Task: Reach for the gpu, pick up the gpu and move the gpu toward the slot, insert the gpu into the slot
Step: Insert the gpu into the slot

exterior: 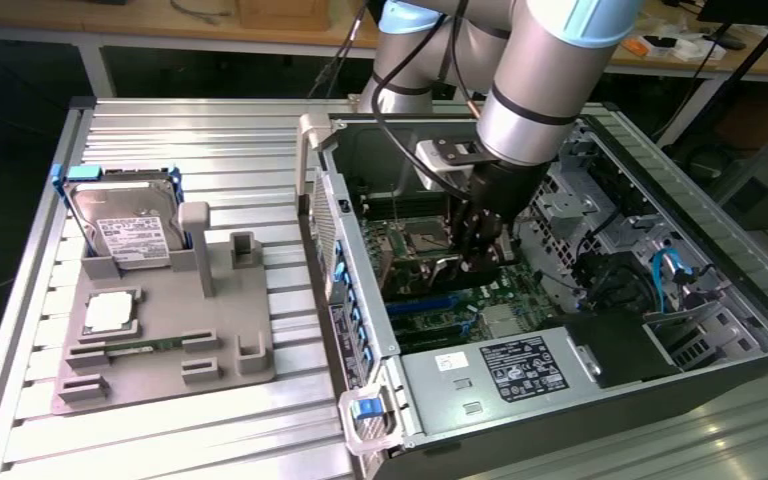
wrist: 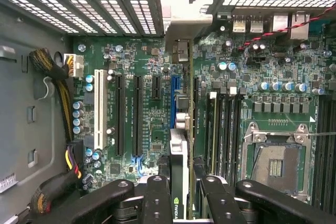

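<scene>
- The tool [wrist: 181, 184] is clenched on the card [wrist: 178, 150]. The card is gripped by its flat faces, so its lower edge is kept free for the connector.
- The card is held edge-on above the green board [wrist: 149, 129] and lined up lengthwise with the blue slot [wrist: 173, 98], part of which is seen beyond the card's end.
- Whether the card's edge has entered the slot cannot be told.
- The open computer case [exterior: 357, 330] is entered from above by the arm [exterior: 544, 90], since the board lies flat at the bottom of the case.
- In the exterior view, a hard drive [exterior: 128, 225] is seen propped in a grey holder [exterior: 224, 345] on the surface [exterior: 157, 440]. It is at nine o'clock from the case, well apart from the work.
</scene>
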`<state>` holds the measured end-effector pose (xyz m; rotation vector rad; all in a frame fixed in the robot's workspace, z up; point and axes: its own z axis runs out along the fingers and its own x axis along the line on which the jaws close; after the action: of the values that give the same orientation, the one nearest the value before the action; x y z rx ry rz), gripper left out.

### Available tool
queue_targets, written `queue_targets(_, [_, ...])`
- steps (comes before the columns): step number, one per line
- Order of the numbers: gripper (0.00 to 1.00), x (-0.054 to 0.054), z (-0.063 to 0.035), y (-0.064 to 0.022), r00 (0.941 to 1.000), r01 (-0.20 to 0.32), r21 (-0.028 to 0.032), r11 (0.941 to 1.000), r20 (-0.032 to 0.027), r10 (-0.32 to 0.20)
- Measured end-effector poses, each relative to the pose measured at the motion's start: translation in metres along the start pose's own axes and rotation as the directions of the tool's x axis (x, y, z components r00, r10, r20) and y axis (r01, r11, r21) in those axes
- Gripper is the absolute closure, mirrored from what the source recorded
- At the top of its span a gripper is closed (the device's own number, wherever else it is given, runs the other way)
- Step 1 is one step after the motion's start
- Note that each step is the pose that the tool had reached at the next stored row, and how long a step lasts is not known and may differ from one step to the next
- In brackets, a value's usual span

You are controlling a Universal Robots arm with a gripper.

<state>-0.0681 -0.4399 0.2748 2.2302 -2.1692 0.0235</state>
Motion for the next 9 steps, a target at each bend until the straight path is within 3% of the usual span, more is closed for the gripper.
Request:
queue_targets(2, [0.73, 0.0, 0.0002, 0.0, 1.0, 0.0, 0.006, 1.0, -0.0003, 0.0])
queue_targets(4, [0.73, 0.0, 0.0005, 0.0002, 1.0, 0.0, 0.0074, 1.0, -0.0003, 0.0])
queue_targets(6, [0.73, -0.0001, 0.0011, 0.0007, 1.0, 0.0, 0.0139, 0.9999, -0.0005, 0.0])
queue_targets(9, [0.73, -0.0001, 0.0008, 0.0009, 1.0, 0.0, 0.0143, 0.9999, -0.0005, 0.0])
